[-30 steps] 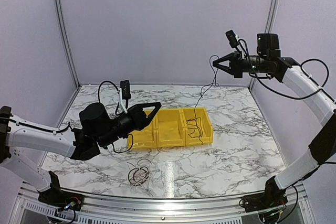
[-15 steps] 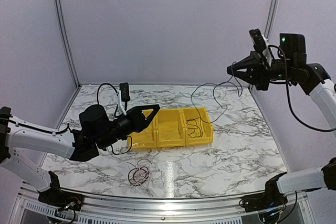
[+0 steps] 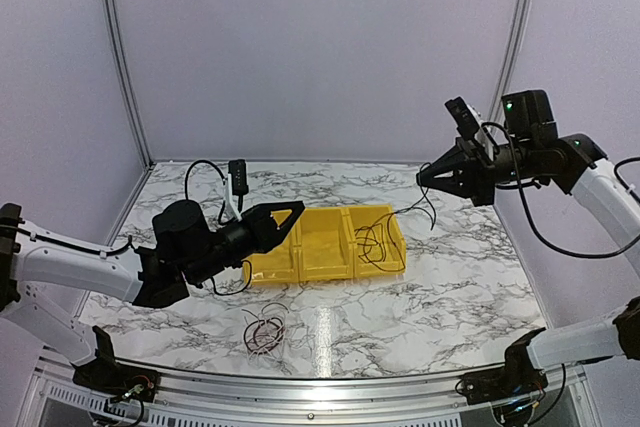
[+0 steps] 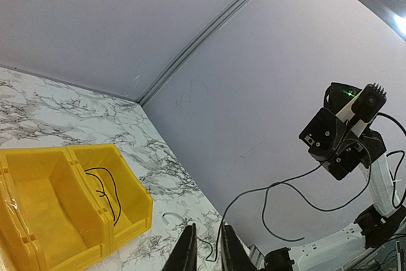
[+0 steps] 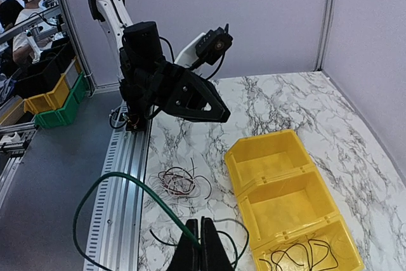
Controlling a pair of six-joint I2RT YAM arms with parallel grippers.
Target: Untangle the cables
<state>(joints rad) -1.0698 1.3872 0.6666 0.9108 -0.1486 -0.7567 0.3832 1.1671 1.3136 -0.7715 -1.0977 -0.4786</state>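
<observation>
The cables (image 3: 372,245) are thin and black. Most of them lie looped in the right end compartment of the yellow bin (image 3: 320,269), the end nearest the right arm. In the left wrist view they show as dark curls (image 4: 104,191) on the floor of that same compartment. The other two compartments of the bin (image 5: 282,211) show only bare yellow.

One lifted cable (image 3: 430,209) is separate from that heap and hangs in a slack loop beyond the bin's right end. Its upper part is pinched in the right hand (image 3: 421,176), which is held high above the bench (image 3: 450,277) with its tips pointing left. In the right wrist view the fingers of that hand (image 5: 200,245) are pressed together on the strand, which arcs away to the left (image 5: 120,177).

A separate small bundle (image 3: 264,330) of reddish, white and dark wire lies on the bench in front of the bin, apart from it and near the front rail. The right wrist view shows it too (image 5: 181,182).

The left hand (image 3: 292,219) hovers at the bin's left end, pointing right. Its fingers are slightly spread (image 4: 208,252) with a narrow gap between them. The lifted cable (image 4: 285,190) passes behind that gap in the left wrist view, but I cannot tell that it touches them.
</observation>
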